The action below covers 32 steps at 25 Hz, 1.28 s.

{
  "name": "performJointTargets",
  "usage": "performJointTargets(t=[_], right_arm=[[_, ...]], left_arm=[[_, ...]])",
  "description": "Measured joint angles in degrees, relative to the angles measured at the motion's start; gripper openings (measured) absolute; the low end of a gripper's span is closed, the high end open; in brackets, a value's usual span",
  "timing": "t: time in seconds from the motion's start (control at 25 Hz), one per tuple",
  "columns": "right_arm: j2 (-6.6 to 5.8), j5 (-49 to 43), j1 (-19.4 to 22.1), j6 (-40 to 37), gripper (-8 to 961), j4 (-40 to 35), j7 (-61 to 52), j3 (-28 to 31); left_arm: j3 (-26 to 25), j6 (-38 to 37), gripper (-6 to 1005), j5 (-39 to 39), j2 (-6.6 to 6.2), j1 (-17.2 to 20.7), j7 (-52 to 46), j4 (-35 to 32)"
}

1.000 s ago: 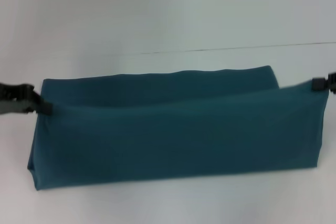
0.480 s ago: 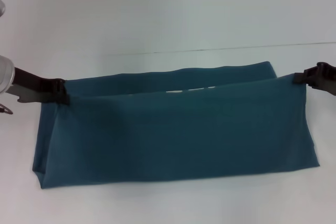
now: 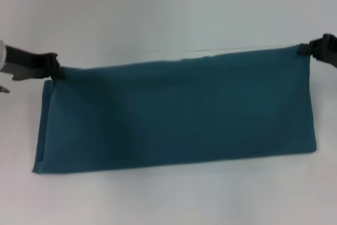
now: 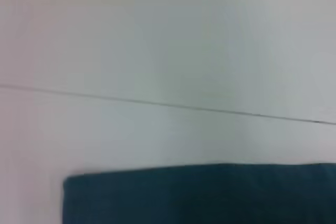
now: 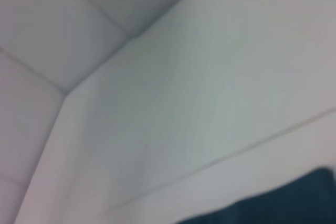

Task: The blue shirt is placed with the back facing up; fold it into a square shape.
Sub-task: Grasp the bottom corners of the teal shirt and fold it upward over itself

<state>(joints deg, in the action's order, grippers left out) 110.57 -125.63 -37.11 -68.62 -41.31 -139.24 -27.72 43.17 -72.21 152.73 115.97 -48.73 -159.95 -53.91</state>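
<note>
Head view: both end effectors pinch the far corners of a folded shirt.

Left end effector (image 3: 52, 68) is clamped on the far left corner and right end effector (image 3: 304, 49) on the far right corner of the blue shirt (image 3: 174, 114), which lies as a wide folded band on the white worktop (image 3: 168, 14). Cloth this soft and light will likely sag and drag between the 2 holds, so corners and folded edges look like the surest places to grip.
</note>
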Motion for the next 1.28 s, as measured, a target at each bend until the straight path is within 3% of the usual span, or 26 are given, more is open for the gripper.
performJointTargets(t=[0.32,0.48,0.68,0.84,1.28], right_arm=[[0.80,-3.08,-3.93,19.21,44,7.37,0.18,-8.98],[0.89,-3.13,-4.89,25.13,44,8.89,0.03,-12.19],[0.27,-4.31,-6.93,27.25,44,10.93,-0.25,-14.39],[0.48,-6.14,-7.95,28.47,45,11.92,-0.48,-14.58],[0.11,-10.22,-10.37,27.88,170,12.55,-0.85,-16.00]], left_arm=[[3.93,14.22,14,0.69,1.33,-1.66,0.88,7.89],[3.60,18.22,14,1.20,1.78,-1.53,0.53,10.09],[3.24,19.38,13,1.26,1.48,-1.60,-0.07,11.21],[3.24,19.83,13,1.26,1.53,-1.58,0.07,11.23],[3.30,22.22,82,1.15,2.32,-1.40,-1.35,11.34]])
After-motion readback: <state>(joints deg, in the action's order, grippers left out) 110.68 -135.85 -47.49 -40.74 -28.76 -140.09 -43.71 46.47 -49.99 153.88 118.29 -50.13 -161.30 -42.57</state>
